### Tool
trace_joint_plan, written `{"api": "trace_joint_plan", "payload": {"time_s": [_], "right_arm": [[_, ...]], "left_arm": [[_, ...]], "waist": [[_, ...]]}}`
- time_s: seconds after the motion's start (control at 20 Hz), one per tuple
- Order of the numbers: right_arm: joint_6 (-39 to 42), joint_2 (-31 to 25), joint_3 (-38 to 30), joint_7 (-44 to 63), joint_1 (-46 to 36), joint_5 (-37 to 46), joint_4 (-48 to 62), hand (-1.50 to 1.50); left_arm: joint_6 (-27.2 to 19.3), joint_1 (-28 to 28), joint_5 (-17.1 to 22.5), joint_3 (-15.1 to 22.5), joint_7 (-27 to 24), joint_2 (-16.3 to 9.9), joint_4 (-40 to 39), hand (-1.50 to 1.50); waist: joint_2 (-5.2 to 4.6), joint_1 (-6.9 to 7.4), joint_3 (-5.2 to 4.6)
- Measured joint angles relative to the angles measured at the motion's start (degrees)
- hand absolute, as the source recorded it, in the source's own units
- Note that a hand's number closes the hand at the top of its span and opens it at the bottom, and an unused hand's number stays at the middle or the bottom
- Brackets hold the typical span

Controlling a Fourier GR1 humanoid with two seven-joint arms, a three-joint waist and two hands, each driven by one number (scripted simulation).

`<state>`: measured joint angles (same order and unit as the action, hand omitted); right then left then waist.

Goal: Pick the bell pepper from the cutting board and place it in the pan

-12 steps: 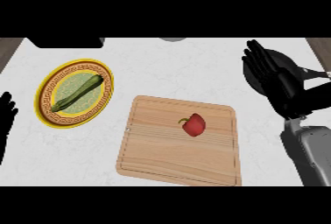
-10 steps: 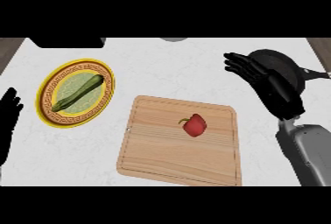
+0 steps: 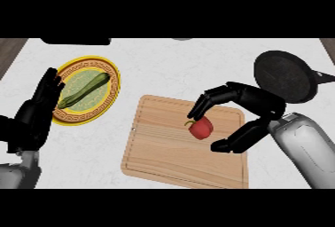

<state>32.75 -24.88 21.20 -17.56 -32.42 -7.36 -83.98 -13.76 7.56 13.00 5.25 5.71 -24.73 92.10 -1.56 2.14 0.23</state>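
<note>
A red bell pepper (image 3: 201, 128) lies on the wooden cutting board (image 3: 177, 155), toward its upper right. My right hand (image 3: 260, 105) arches over the pepper from the right. Its fingers (image 3: 198, 105) bend down just above and left of the pepper, and its thumb (image 3: 230, 142) sits just below and right of it. Small gaps show on both sides, so the hand is open around the pepper. The dark round pan (image 3: 282, 73) rests at the upper right, its handle (image 3: 324, 76) pointing right, behind the right hand.
A yellow patterned plate (image 3: 111, 75) holding a green zucchini (image 3: 83, 89) stands at the left. My left hand (image 3: 38, 113) rests open, fingers up, at the plate's left edge. The white counter ends in dark wood at both top corners.
My right hand has swung from over the pan down and left onto the cutting board and now brackets the bell pepper. My left hand rose further into view beside the plate.
</note>
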Motion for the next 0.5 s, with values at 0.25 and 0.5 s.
{"api": "trace_joint_plan", "payload": {"time_s": [0.25, 0.5], "right_arm": [[-0.9, -6.0, -3.8, -16.1, -4.0, 8.2, 4.4, -1.50], [-2.7, -14.1, -2.4, -21.8, -10.1, 15.5, 6.8, -1.50]], "left_arm": [[-0.3, 3.4, -0.5, 0.7, -0.7, 2.2, -2.8, 0.00], [-0.3, 5.3, -1.0, 1.2, -1.2, 3.5, -5.4, 0.00]], "waist": [[0.18, -0.69, -0.01], [0.55, -0.52, -0.12]]}}
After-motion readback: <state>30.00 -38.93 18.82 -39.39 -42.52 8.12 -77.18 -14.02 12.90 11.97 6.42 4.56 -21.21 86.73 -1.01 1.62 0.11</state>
